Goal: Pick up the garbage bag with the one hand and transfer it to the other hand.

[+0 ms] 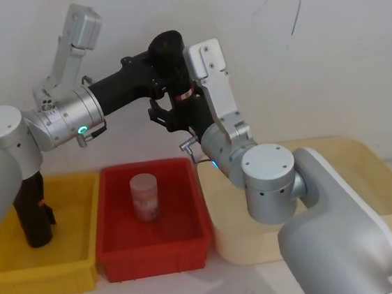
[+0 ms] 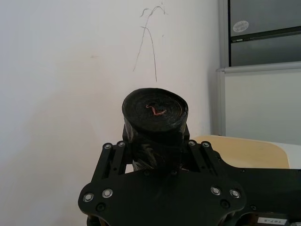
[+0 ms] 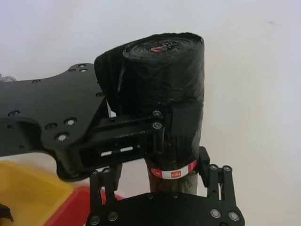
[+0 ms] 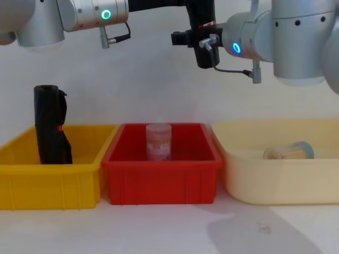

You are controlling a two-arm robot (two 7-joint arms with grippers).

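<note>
Above the red bin (image 4: 161,177), in open air before a bare white wall (image 1: 326,49), the garbage bag (image 3: 164,94) is standing upright between two grippers, well clear of the three bins lined up side by side on the counter (image 4: 175,227). The left gripper (image 3: 141,136), on the arm glowing with a green ring (image 4: 106,14), is reaching in level from the left, its jaws clamped around the roll's upper part. The right gripper (image 3: 162,181), on the arm with a blue ring (image 4: 235,48), is coming up from below with its jaws standing on either side of the roll's lower end; they are not pressing on it. A red-and-white label (image 3: 173,173) is circling the roll near its middle, its print too small to read. Below, a pink tub (image 4: 158,141) is standing in the red bin, a second black roll (image 4: 51,125) is leaning in the yellow bin (image 4: 50,182), and a tub (image 4: 288,151) is lying on its side in the cream bin (image 4: 280,177).
</note>
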